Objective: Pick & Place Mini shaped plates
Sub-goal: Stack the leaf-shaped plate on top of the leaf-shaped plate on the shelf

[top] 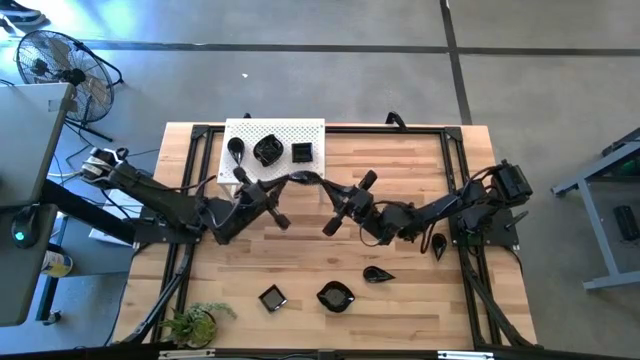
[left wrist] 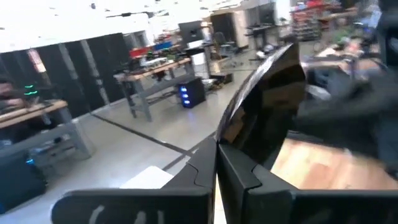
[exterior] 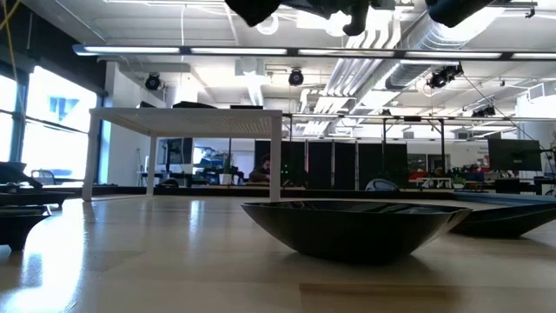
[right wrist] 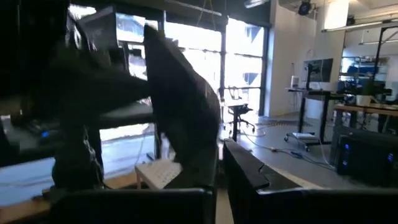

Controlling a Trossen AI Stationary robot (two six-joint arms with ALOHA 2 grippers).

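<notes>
One black plate (top: pixel 310 180) hangs mid-frame above the worktop (top: pixel 400 160), its long axis running left to right, edge-on between both arms. The left tool (top: pixel 287 184) is clamped on its left end; the right tool (top: pixel 330 190) meets its right end, grip unclear. Three plates sit on the white board (top: pixel 275 135), four lower right.

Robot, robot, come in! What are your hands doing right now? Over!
Both grippers mid-table, raised, a black plate between them. Left gripper shut on it. Right gripper also at it, fingers look closed. Nothing blocking.
</notes>
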